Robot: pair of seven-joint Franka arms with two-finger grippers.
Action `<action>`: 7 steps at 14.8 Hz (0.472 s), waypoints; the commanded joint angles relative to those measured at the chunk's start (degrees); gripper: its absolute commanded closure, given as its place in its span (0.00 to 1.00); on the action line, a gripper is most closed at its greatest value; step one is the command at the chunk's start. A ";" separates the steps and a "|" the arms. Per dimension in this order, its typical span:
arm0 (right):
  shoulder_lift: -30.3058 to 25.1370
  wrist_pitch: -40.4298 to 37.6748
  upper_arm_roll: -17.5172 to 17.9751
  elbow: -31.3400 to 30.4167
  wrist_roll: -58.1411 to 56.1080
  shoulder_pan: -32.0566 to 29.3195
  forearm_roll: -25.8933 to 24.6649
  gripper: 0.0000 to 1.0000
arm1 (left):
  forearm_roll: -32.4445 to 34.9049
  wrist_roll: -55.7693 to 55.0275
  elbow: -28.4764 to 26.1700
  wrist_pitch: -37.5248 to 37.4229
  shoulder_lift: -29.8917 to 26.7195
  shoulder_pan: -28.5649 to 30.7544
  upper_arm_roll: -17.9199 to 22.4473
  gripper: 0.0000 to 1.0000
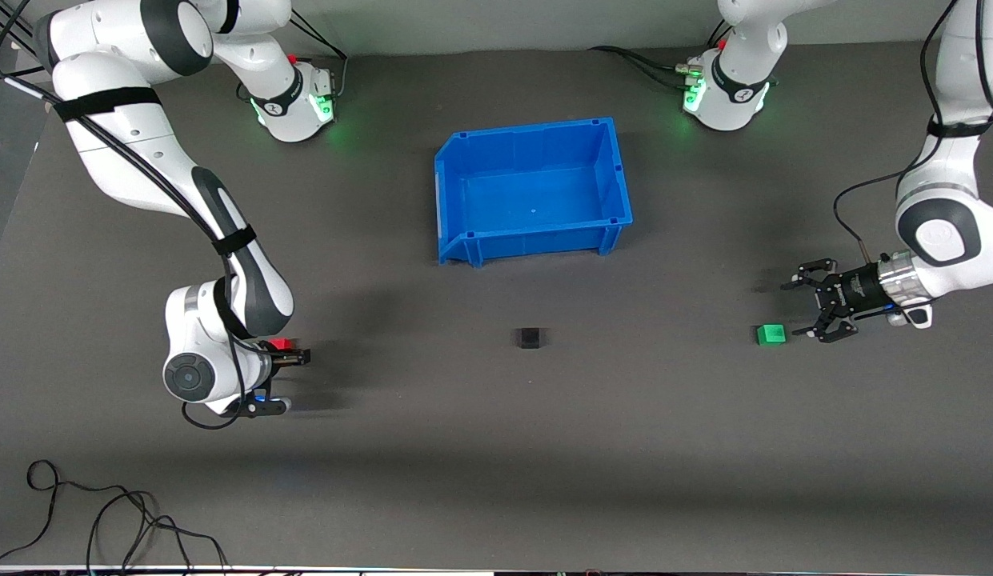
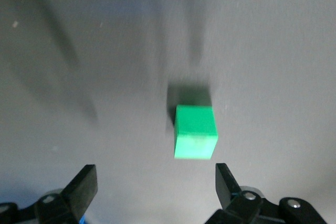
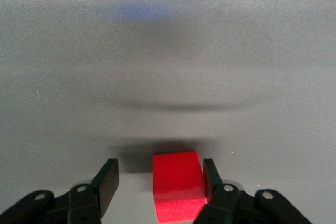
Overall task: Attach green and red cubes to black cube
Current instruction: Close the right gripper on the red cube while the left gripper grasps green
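**A:** Where's my left gripper?

**B:** I have it low over the counter at the left arm's end, fingers spread wide and holding nothing. The green cube sits on the counter just beside the tips; in the left wrist view it lies ahead of the gap, apart from both fingers.

**A:** And the right gripper?

**B:** Down at the right arm's end. The fingers are apart with the red cube between them. One finger is against the cube's side; the other stands clear of it, so it's not clamped.

**A:** The black cube?

**B:** Alone on the counter between the two coloured ones, well apart from both, nearer the front camera than the blue bin.
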 commanded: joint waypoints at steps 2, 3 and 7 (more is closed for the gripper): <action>-0.71 0.72 -0.27 -0.59 -1.12 -0.16 -1.14 0.50 | -2.14 2.76 -0.19 4.30 2.33 -1.06 -0.02 0.00; -0.71 0.63 -0.27 -0.59 -1.12 -0.07 -1.14 0.59 | -2.93 2.94 -0.10 5.26 3.03 -1.15 -0.10 0.00; -0.80 0.45 -0.27 -0.50 -0.24 0.10 -1.05 0.89 | -6.18 5.93 -0.01 6.24 4.01 -1.24 -0.81 0.00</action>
